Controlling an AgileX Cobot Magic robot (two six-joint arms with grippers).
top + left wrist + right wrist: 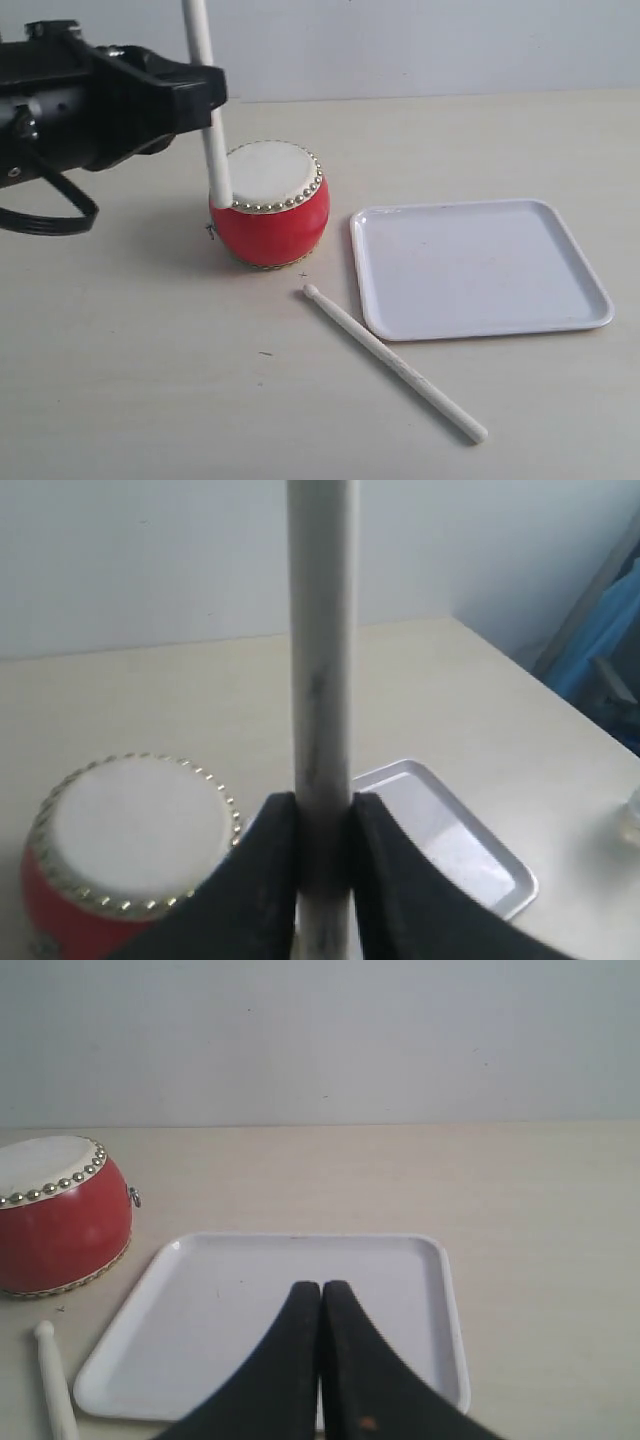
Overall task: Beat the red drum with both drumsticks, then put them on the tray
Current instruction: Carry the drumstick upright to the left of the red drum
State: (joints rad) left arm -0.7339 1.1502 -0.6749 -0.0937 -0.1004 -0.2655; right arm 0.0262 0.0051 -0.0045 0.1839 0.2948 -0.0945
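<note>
While the glossy red barrel drum (270, 205) stands on the pale table (130, 400), one slim cream wooden drumstick (216, 150) stands near upright, tip in the air, clear of the drum — clamped between the black jaws of the left gripper (322, 815). A second drumstick (395, 363) lies just beside the flat white square plastic tray (480, 265); the right gripper (320, 1295) — closed, empty — hangs in front of that tray.

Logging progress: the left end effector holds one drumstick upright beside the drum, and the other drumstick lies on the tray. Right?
Not quite: the other drumstick lies on the table beside the tray, as the exterior view shows.
</note>
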